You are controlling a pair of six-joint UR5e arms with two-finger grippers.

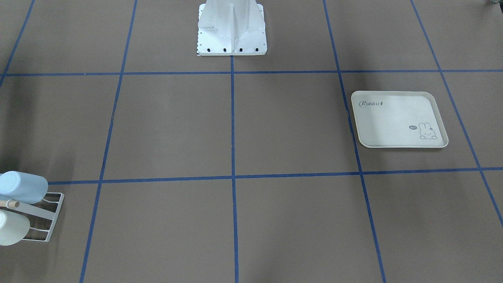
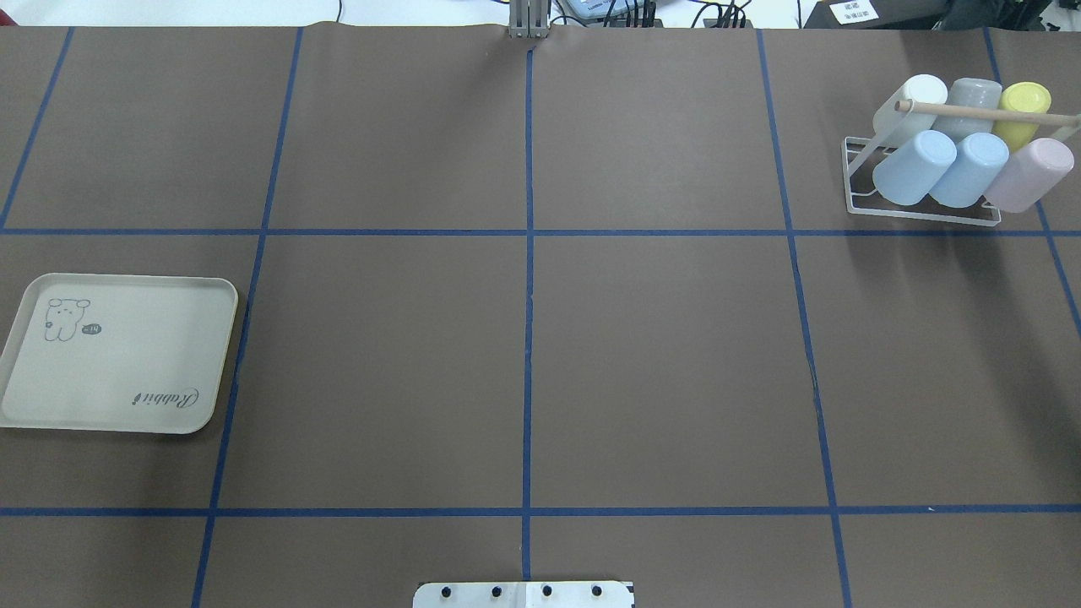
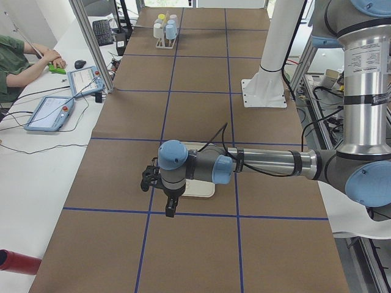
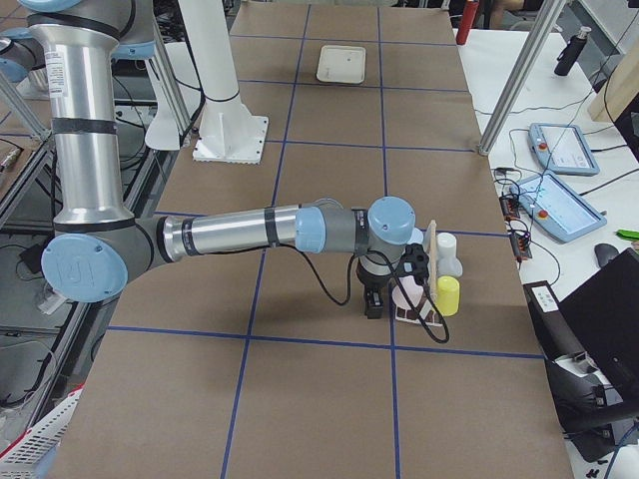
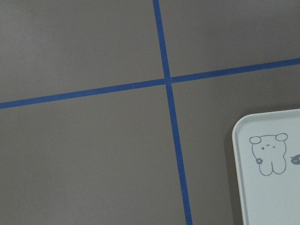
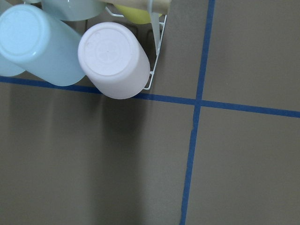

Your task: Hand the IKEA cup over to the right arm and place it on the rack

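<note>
Starting opposite the robot, what shows?
— A white wire rack point(image 1: 39, 214) at the edge of the tabletop point(image 1: 165, 129), cups point(image 1: 23, 187) tilted on it; a cream tray point(image 1: 393, 122) well apart.
Overhead?
— Six cups on the rack, a pink cup point(image 2: 1029, 175) at the front row's end.
Side views?
— The left pincer point(image 3: 170, 207) hangs near the tray, the right pincer point(image 4: 371, 302) just beside the rack. Released or clenched, I cannot tell.
Wrist cameras?
— Left: a tray corner. Right: the pink cup's base facing the lens, on the rack.
</note>
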